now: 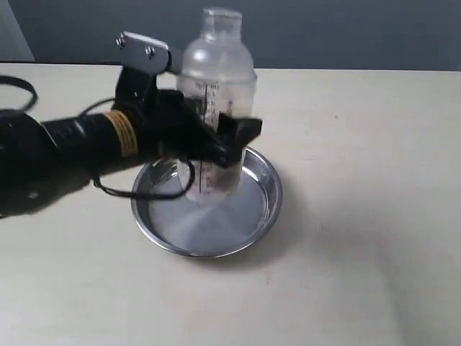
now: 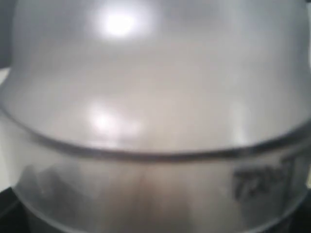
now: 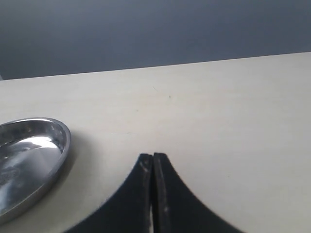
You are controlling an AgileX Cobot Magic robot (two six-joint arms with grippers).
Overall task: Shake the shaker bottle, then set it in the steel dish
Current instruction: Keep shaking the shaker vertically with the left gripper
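Clear plastic shaker bottle (image 1: 216, 79) gripped upright by the left claw (image 1: 229, 140), base well above the steel dish (image 1: 223, 229); shaking step, I'd say. Next: keep shaking it, then settle it flat. Idle right claw (image 3: 153, 189) clenched, empty.

shaker bottle (image 1: 220, 72) upright over steel dish (image 1: 241, 216), dish on table (image 1: 360, 252)
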